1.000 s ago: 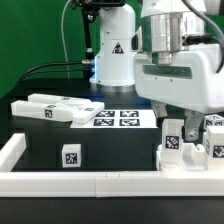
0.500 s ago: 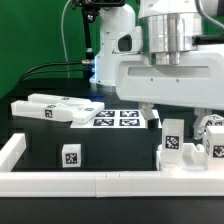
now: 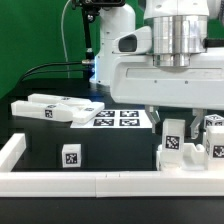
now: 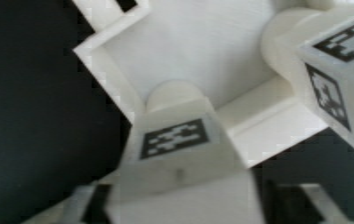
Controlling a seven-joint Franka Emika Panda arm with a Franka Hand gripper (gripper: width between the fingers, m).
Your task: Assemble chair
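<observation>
The chair lies in loose white tagged parts. Two flat pieces [image 3: 50, 107] rest at the exterior view's left and a small cube [image 3: 70, 155] sits near the front. At the right an upright tagged piece [image 3: 175, 140] stands in a cluster with another [image 3: 213, 130]. My gripper [image 3: 166, 116] hangs low over that cluster, and a grey finger [image 3: 150, 116] shows on each side of the upright piece. In the wrist view a round-topped tagged piece [image 4: 174, 138] stands in the gap of my gripper [image 4: 181, 200], and both grey fingers [image 4: 96, 198] are clear of its sides.
The marker board [image 3: 115, 117] lies flat behind the middle of the black mat. A long white border rail [image 3: 100, 182] runs along the front and turns up the left side. The robot's base [image 3: 115, 55] stands at the back.
The hand has turned broadside over the right cluster. The jaws have narrowed around the upright piece. The loose parts have not moved.
</observation>
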